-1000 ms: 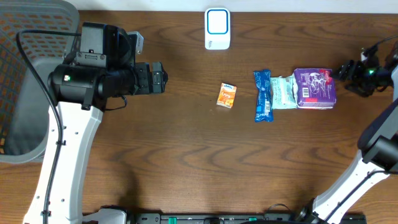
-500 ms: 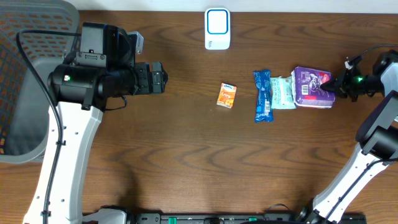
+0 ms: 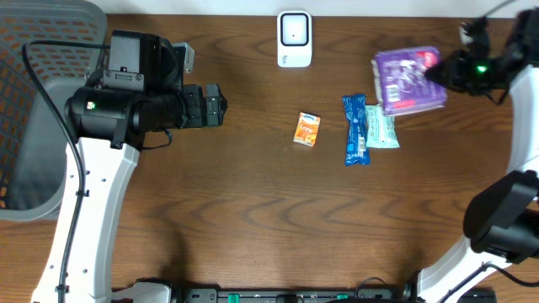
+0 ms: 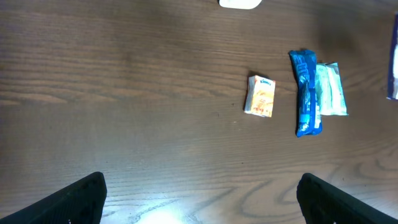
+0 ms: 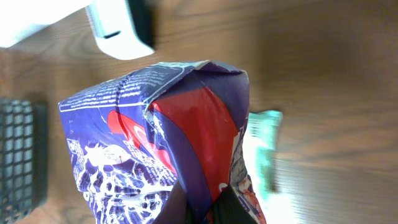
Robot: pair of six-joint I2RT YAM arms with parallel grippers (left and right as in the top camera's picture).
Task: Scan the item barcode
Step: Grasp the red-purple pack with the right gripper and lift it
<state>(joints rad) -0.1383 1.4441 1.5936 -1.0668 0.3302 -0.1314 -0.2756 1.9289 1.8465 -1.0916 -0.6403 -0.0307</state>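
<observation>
While the left fingers (image 4: 74,198) gape empty, the right fingers (image 3: 440,74) clench the purple bag (image 3: 409,80) at its edge.

Wide open over the lower half of the overhead frame, bare table (image 3: 269,227) from under the left arm (image 3: 126,109) to the right arm, and open too in the broad lane between that arm and the orange packet (image 3: 307,130) at centre. Cluttered right of centre by the blue bar (image 3: 356,129) touching the pale green packet (image 3: 384,128), with the purple bag (image 3: 409,80) hanging just up-frame of them in the pinched right gripper (image 3: 440,74), narrowing the way in from the right toward the white scanner (image 3: 294,38) at top centre. Blocked at upper left by the grey mesh basket (image 3: 59,21) beside the arm.
</observation>
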